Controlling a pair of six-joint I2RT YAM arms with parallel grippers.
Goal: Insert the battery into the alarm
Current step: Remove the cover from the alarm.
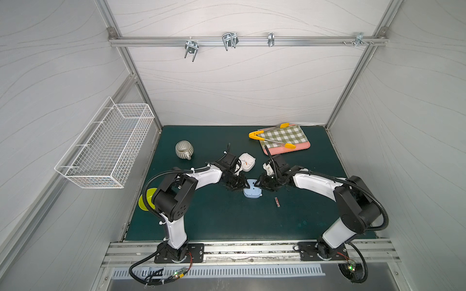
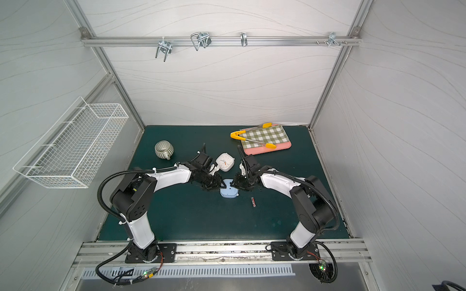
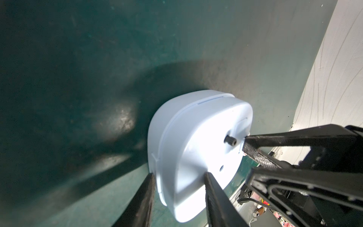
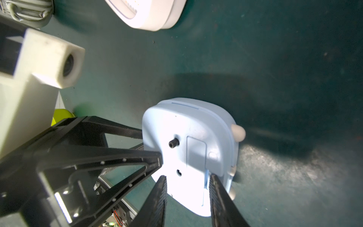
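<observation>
Spreading across the whole floor of the cell, the green mat [image 1: 227, 221] gives a flat bed to work on, and the work is gathered at its middle. The blue alarm [image 1: 253, 192] lies there face down, I judge so that its back is up for loading. The left gripper [image 3: 179, 175] is narrowed onto the alarm's edge, one finger against the side wall and one on the back, seemingly clamping it so it cannot slide. The right gripper [image 4: 187, 176] stands partly open and holds nothing. Its tips rest on the back at the end of the battery door [image 4: 196, 151], which looks shut, probably to prise it up. The battery [image 1: 277, 202] lies loose on the mat near the alarm, on the right gripper's side, not yet loaded.
</observation>
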